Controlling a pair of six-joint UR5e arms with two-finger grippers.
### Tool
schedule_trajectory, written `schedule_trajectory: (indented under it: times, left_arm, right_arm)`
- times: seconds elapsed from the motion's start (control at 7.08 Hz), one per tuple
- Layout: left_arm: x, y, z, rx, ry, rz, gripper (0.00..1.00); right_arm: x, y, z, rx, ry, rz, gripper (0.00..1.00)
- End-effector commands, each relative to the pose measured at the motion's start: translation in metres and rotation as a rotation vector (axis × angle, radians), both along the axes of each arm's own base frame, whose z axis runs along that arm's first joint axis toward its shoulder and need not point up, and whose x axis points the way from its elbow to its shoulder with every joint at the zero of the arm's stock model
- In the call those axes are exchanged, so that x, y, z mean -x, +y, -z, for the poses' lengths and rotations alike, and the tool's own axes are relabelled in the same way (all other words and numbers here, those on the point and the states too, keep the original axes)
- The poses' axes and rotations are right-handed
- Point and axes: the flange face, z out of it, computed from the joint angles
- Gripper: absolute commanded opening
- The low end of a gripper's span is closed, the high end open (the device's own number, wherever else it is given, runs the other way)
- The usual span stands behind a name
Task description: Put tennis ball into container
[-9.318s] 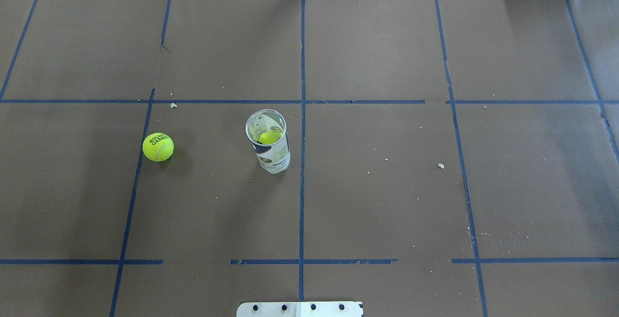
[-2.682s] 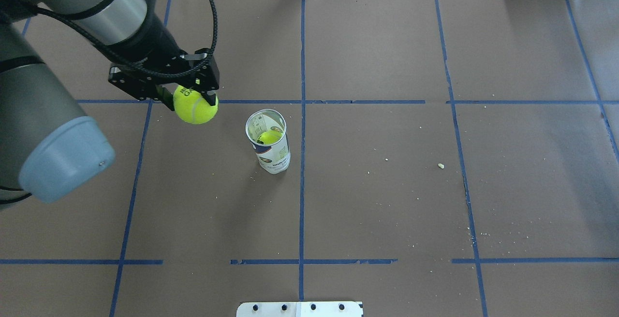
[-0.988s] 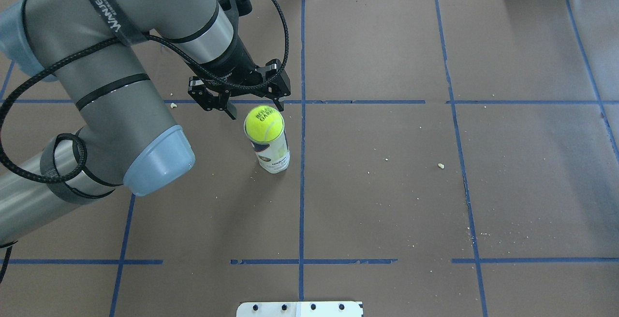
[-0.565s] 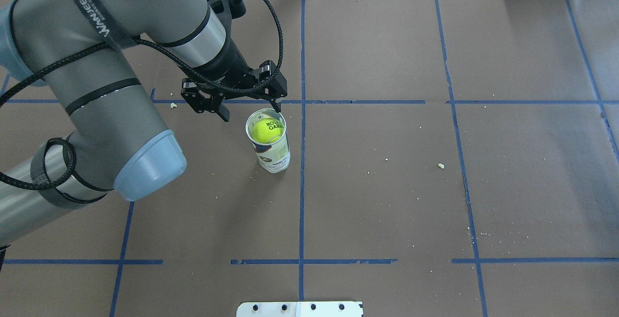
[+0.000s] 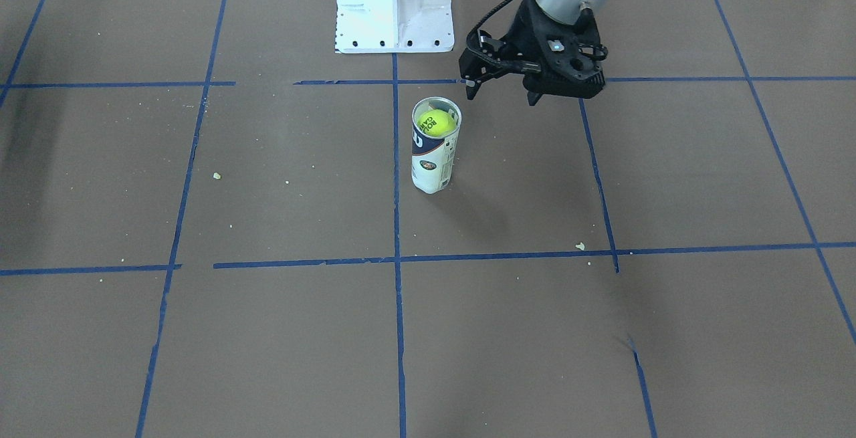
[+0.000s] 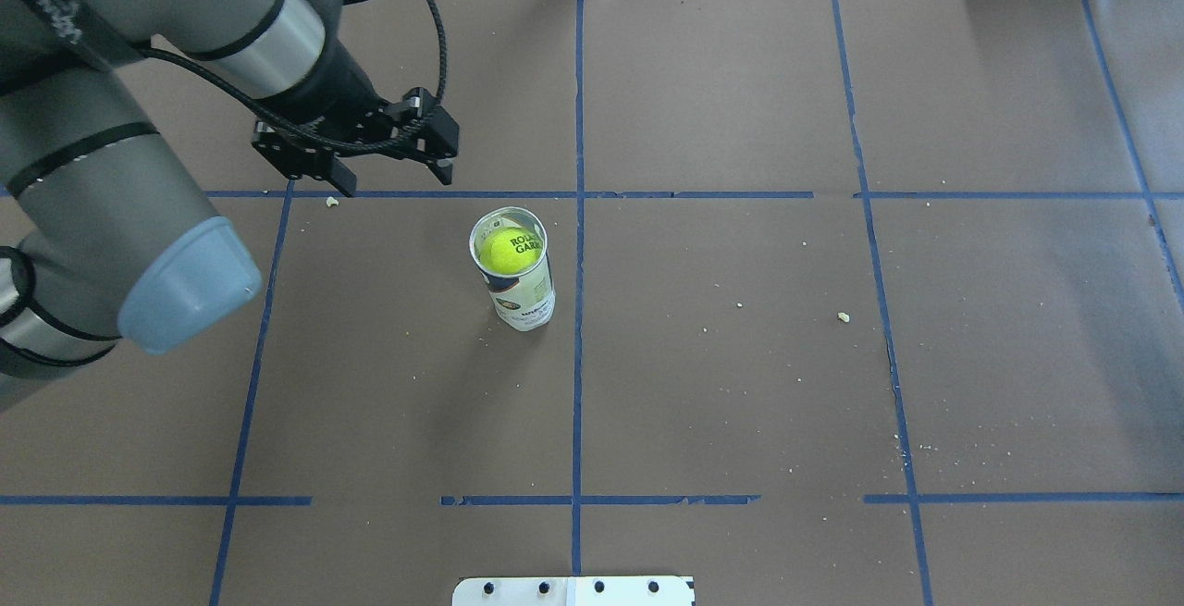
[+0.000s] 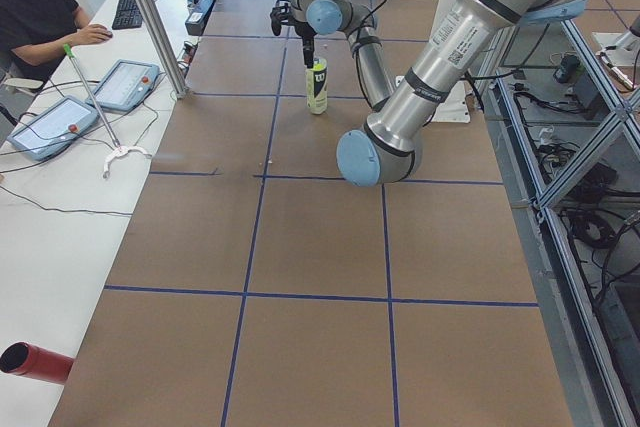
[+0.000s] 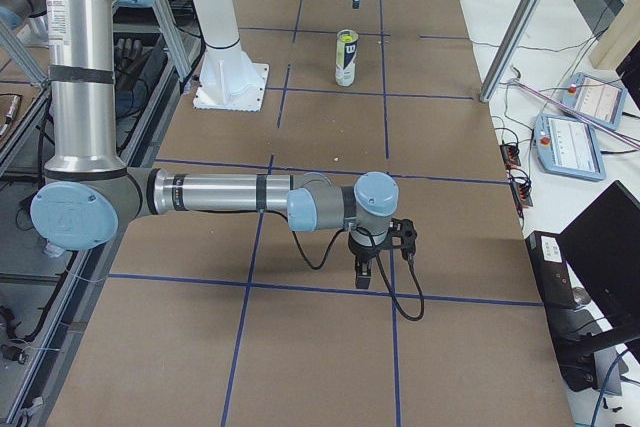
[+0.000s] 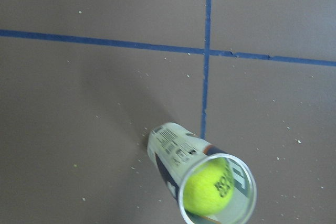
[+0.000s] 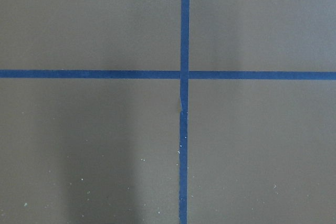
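The tennis ball (image 6: 509,250) lies inside the clear container (image 6: 524,299), just below its open rim, with its dark lettering facing up. The tube stands upright near the table's middle. The front-facing view shows the same ball (image 5: 433,121) in the tube (image 5: 433,165), and the left wrist view looks down on the ball (image 9: 207,190) through the tube's mouth (image 9: 167,146). My left gripper (image 6: 398,182) hangs open and empty, up and to the left of the tube, apart from it. My right gripper (image 8: 380,259) shows only in the exterior right view, low over bare table; I cannot tell whether it is open.
The white pedestal base (image 5: 394,3) stands at the robot's side of the table. Blue tape lines (image 6: 578,356) cross the brown surface, with small crumbs (image 6: 843,316) scattered on it. An operator (image 7: 35,7) sits at a side desk beyond the far edge.
The ball has dropped from the tube's mouth down into the tube. My open left gripper has drawn back to the left, away from the tube.
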Motion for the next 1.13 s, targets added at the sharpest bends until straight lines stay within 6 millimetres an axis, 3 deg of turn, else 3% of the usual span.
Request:
schedule_trajectory:
  times: [0.0, 0.28, 0.42, 0.71, 0.85, 0.99]
  left_arm:
    - [0.071, -0.033, -0.098, -0.098, -0.113, -0.034, 1.0]
    - [0.158, -0.06, -0.222, -0.145, -0.221, -0.082, 1.0]
    - [0.203, -0.064, -0.295, -0.169, -0.243, -0.07, 1.0]
    - [0.266, -0.029, -0.408, -0.161, -0.255, -0.013, 1.0]
    - [0.288, -0.013, -0.455, -0.176, -0.268, -0.028, 1.0]
    - [0.301, -0.005, -0.486, -0.166, -0.282, -0.052, 1.0]
  right_arm:
    - [0.0, 0.0, 0.0, 0.0, 0.0, 0.0, 1.0]
    - [0.0, 0.0, 0.0, 0.0, 0.0, 0.0, 1.0]
    - [0.0, 0.0, 0.0, 0.0, 0.0, 0.0, 1.0]
    - [0.0, 0.0, 0.0, 0.0, 0.0, 0.0, 1.0]
    - [0.0, 0.0, 0.0, 0.0, 0.0, 0.0, 1.0]
    - [0.0, 0.0, 0.0, 0.0, 0.0, 0.0, 1.0]
